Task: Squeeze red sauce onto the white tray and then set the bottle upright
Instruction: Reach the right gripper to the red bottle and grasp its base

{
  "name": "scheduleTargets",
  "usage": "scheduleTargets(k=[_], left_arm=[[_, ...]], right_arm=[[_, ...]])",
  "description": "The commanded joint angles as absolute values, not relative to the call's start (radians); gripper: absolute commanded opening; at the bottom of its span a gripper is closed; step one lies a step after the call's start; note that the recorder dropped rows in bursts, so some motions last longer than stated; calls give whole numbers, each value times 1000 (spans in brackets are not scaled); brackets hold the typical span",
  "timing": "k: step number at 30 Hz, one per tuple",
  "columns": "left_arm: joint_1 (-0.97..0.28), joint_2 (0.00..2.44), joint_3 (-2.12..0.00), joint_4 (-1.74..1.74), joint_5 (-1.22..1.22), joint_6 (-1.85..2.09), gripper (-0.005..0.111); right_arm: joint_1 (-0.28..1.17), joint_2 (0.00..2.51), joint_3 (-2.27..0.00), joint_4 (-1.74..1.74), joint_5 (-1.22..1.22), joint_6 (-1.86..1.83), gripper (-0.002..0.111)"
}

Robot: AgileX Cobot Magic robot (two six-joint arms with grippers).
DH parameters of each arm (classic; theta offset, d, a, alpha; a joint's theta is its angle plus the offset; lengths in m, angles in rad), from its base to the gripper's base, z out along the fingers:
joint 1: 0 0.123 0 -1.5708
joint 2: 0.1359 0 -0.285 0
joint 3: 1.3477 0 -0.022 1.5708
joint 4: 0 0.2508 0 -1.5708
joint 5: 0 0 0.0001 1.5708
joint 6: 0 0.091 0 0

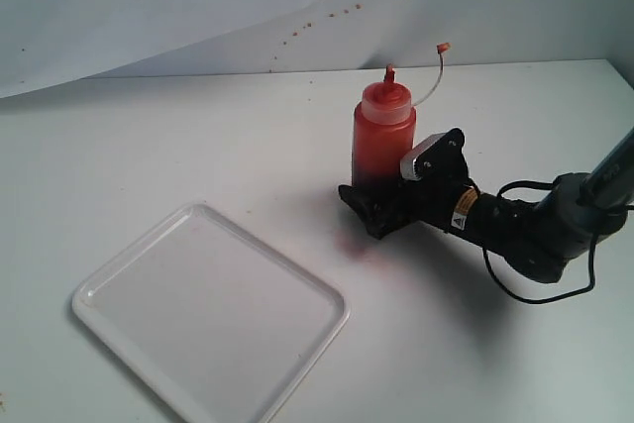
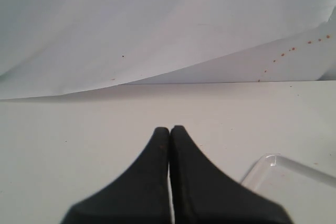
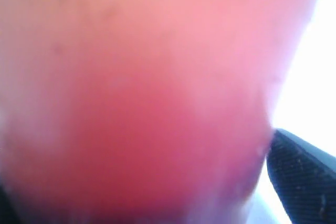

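Bottle: the translucent cylindrical plastic squeeze bottle [image 1: 384,141] stands upright on the white table [image 1: 149,146], off the flat white rectangular plastic tray [image 1: 198,314] and apart from its far right corner.
Bottle contents: glossy red sauce [image 1: 382,158] shows through the wall for most of its height. The pointed red nozzle [image 1: 390,72] is uncapped and the cap hangs on its thin strap [image 1: 432,74].
Tray contents: no sauce visible on it.
Right gripper [image 1: 376,213]: low around the bottle's base. One ribbed finger [image 3: 302,179] meets the wall, but I cannot tell whether it is clamped.
Left gripper [image 2: 170,130]: clenched on nothing, held high above the table.
Risk, spill: with the nozzle open, a hard squeeze before the bottle reaches the tray would likely put sauce on the table.
Risk, tipping: such a low hold may let the bottle lean or slip when lifted.
Table mark: a faint pink smear [image 1: 355,247] between bottle and tray.
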State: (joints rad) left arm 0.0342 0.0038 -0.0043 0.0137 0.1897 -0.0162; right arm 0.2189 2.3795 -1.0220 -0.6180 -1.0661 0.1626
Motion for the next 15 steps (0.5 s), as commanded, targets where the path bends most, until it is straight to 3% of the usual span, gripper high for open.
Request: scheduleTargets(k=[1, 15], left_arm=[[30, 0, 0, 12, 191, -21, 0], [30, 0, 0, 10, 191, -23, 0]], right_arm=[[222, 2379, -1027, -560, -1059, 162, 89], [222, 2379, -1027, -576, -1057, 162, 87]])
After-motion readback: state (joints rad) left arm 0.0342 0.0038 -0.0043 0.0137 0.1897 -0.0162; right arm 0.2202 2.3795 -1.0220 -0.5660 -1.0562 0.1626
